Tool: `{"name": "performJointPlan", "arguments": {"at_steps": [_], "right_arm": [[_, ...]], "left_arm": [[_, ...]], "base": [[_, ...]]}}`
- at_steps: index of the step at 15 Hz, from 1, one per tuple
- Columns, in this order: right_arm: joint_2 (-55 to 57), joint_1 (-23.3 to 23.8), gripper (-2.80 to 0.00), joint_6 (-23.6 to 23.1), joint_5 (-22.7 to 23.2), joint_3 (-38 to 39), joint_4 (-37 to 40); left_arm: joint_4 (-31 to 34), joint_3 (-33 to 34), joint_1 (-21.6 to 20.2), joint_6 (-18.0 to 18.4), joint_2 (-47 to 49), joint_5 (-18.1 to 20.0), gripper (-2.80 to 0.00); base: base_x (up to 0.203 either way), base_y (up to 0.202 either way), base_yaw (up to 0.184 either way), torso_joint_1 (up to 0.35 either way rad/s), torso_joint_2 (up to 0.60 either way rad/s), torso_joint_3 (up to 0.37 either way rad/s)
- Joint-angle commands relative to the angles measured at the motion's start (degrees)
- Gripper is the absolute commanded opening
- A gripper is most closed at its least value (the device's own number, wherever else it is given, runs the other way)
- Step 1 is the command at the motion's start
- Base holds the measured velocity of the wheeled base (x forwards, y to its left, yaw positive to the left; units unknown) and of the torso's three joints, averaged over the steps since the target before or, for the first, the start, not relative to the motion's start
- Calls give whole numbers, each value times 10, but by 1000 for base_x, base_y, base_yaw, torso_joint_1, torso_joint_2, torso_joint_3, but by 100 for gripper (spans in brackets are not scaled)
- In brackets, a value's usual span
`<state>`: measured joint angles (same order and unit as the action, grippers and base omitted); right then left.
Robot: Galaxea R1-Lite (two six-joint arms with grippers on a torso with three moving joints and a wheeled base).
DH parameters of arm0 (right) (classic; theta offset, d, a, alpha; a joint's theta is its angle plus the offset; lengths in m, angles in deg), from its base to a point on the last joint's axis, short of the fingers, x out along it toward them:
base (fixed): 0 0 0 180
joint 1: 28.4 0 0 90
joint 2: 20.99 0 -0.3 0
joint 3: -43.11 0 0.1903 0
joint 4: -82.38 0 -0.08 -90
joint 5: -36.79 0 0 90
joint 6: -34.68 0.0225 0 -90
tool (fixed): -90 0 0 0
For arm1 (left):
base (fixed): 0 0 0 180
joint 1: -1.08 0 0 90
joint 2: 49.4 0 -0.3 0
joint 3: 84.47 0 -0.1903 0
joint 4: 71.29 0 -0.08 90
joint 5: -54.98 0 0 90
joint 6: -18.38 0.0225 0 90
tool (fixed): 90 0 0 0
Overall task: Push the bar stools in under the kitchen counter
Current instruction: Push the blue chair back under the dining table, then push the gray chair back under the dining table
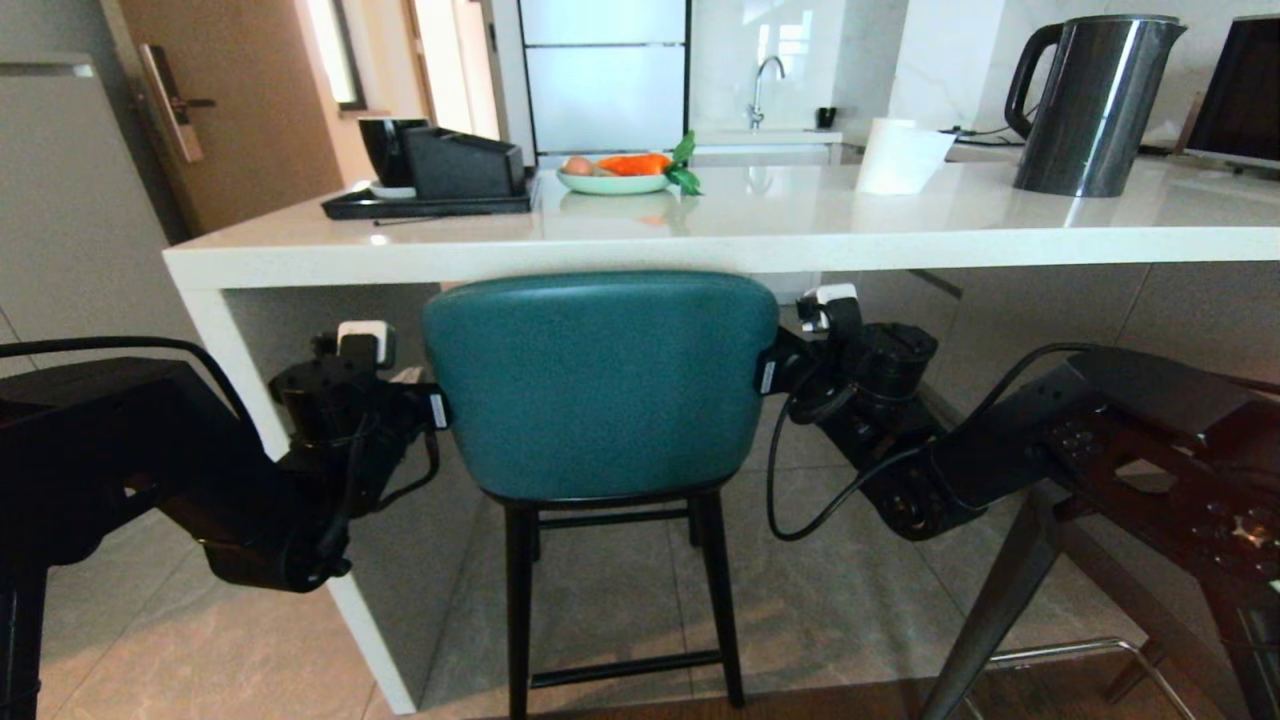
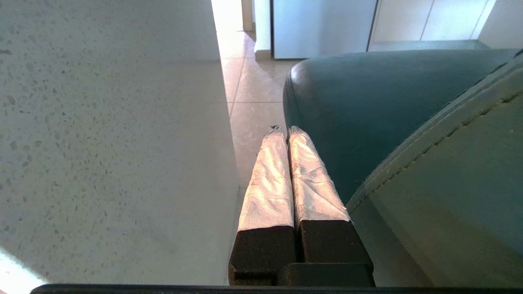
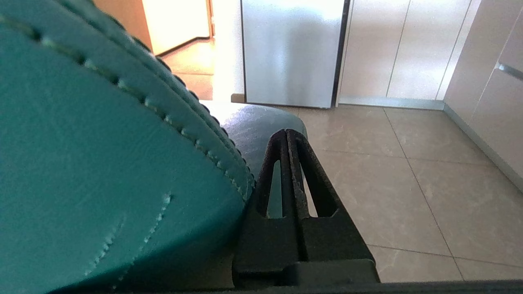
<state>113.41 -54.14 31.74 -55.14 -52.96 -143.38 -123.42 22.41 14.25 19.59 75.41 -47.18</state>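
Note:
The teal bar stool (image 1: 600, 385) stands with its rounded back just below the edge of the white kitchen counter (image 1: 700, 235), its thin black legs on the tiles. My left gripper (image 1: 437, 408) lies against the back's left side, shut and empty, in the gap between the stool (image 2: 367, 122) and the counter's slab end leg (image 2: 102, 143); its taped fingertips (image 2: 284, 130) are together. My right gripper (image 1: 765, 372) presses on the back's right side (image 3: 102, 163), its black fingers (image 3: 287, 131) shut on nothing. Of the second stool only a grey leg (image 1: 1000, 600) and a chrome footrest (image 1: 1080, 650) show.
On the counter stand a black tray with holders (image 1: 430, 190), a plate of food (image 1: 615, 175), a paper roll (image 1: 895, 155) and a dark kettle (image 1: 1090, 100). Tiled floor (image 3: 408, 183) runs beyond, toward a fridge (image 3: 292, 53) and cabinets.

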Motion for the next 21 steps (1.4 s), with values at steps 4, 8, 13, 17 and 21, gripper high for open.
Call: {"name": "performJointPlan", "arguments": {"at_steps": [4,8,13,17,21], "right_arm": [[-8,-15,-280,4,-62,16,-25],[-97,-14,-280,47,-63,127,-32],[-232,-22,-280,67,-92,363,-100],[-406,-21,-280,81,-117,552,-153],[-593,19,-280,84,-122,688,-149]], "left_arm": [[-1,53,-17,-1,-29,0,-280],[-5,189,-43,-36,-122,42,-280],[-82,361,-104,-71,-281,103,-280],[-64,429,-65,-73,-441,112,-280],[108,448,-32,-73,-675,116,-280]], "base": [[0,0,0,0,0,0],[0,0,0,0,0,0],[0,0,0,0,0,0],[0,0,0,0,0,0],[0,0,0,0,0,0]]}}
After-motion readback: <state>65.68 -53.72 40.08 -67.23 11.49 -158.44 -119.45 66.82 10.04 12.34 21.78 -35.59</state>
